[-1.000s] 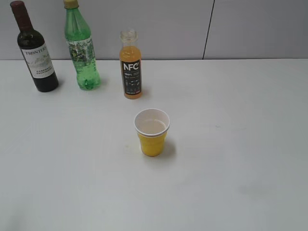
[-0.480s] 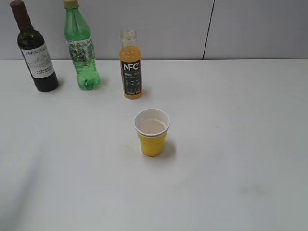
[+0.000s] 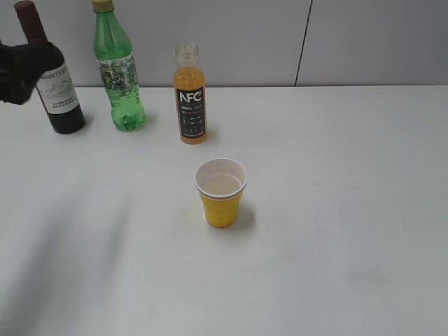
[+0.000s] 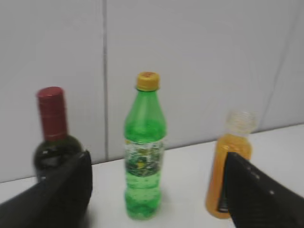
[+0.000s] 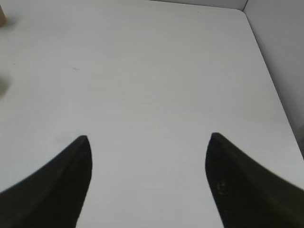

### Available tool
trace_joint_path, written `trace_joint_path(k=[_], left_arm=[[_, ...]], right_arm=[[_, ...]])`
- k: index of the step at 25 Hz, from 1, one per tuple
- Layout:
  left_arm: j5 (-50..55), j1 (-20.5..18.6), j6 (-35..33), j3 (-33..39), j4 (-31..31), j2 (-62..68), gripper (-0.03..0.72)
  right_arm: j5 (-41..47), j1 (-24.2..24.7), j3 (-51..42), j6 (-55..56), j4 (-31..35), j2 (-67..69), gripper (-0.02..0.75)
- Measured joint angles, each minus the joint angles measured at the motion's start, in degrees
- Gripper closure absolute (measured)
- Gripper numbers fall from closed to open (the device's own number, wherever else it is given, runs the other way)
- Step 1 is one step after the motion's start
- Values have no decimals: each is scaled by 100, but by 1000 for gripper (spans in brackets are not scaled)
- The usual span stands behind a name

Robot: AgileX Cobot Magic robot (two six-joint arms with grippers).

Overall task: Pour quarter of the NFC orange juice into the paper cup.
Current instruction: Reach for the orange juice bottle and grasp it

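Note:
The NFC orange juice [image 3: 190, 96], uncapped, stands upright at the back of the white table; in the left wrist view [image 4: 229, 166] it is at the right, partly behind a finger. The paper cup [image 3: 222, 191], yellow with a white inside, stands in front of it near the table's middle and is empty. My left gripper [image 3: 19, 70] shows as a blurred dark shape at the far left edge, in front of the wine bottle; its fingers [image 4: 156, 190] are wide open and empty. My right gripper [image 5: 148, 156] is open and empty over bare table; it is out of the exterior view.
A dark wine bottle [image 3: 52, 77] with a white label and a taller green plastic bottle [image 3: 119, 70] stand left of the juice along the back wall. In the left wrist view the green bottle [image 4: 144, 147] sits between the fingers. The table's right edge [image 5: 270, 80] shows in the right wrist view.
My left gripper has come into the exterior view at the far left, in front of the wine bottle. The bottles and the cup have not moved.

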State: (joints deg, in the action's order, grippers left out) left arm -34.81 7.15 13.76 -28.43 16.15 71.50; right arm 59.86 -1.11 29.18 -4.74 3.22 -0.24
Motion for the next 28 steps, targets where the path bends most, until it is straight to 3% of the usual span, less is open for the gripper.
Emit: trace_joint_path(k=[3, 8, 14, 20, 28], left_arm=[[-560, 0, 520, -116, 870, 544, 57], [-1184, 0, 651, -360, 1527, 1430, 68], [-1962, 0, 597, -680, 1688, 2453, 71], [-2029, 0, 454, -1138, 2107, 3399, 71], [-2073, 134, 449, -1982, 2177, 4261, 71]], right_arm=[[0, 0, 0, 0, 0, 0, 146], [0, 0, 0, 0, 0, 0, 146], [0, 0, 0, 0, 0, 0, 146], [0, 0, 0, 0, 0, 0, 146], [0, 0, 0, 0, 0, 0, 146]])
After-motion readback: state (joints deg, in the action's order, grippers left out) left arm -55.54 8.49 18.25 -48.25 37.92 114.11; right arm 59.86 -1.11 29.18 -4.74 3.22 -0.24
